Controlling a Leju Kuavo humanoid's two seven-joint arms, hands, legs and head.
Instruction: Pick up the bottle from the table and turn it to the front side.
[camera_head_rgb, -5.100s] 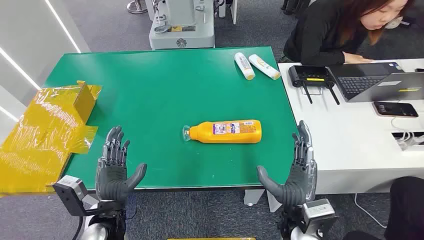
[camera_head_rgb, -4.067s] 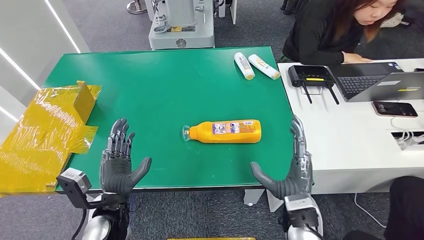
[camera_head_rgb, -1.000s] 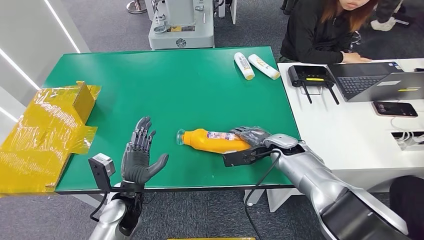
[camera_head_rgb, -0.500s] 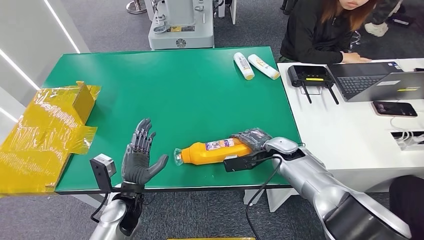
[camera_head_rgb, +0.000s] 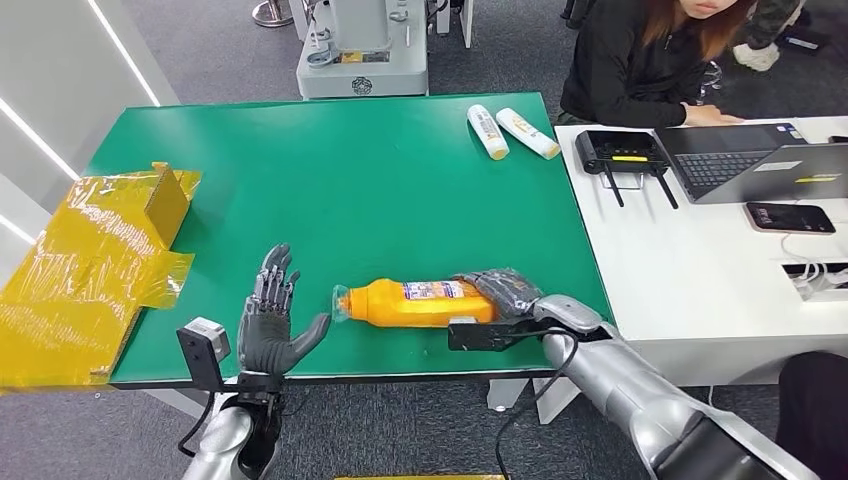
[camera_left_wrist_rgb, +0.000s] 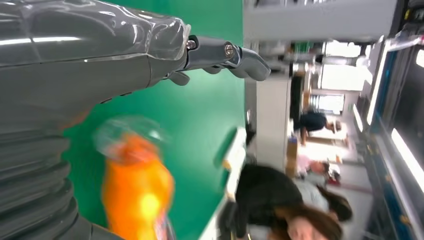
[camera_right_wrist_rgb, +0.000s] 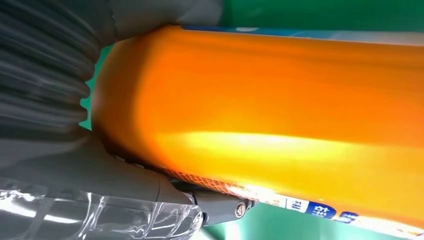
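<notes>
The orange bottle (camera_head_rgb: 415, 303) is gripped at its base by the right hand (camera_head_rgb: 505, 293) near the green table's (camera_head_rgb: 330, 170) front edge; the left hand (camera_head_rgb: 272, 318) is held spread, empty, beside the cap.

I see two tubes (camera_head_rgb: 512, 131) far back, yellow wrapping (camera_head_rgb: 85, 265) left, a laptop (camera_head_rgb: 745, 160) and person (camera_head_rgb: 655, 60) right.
</notes>
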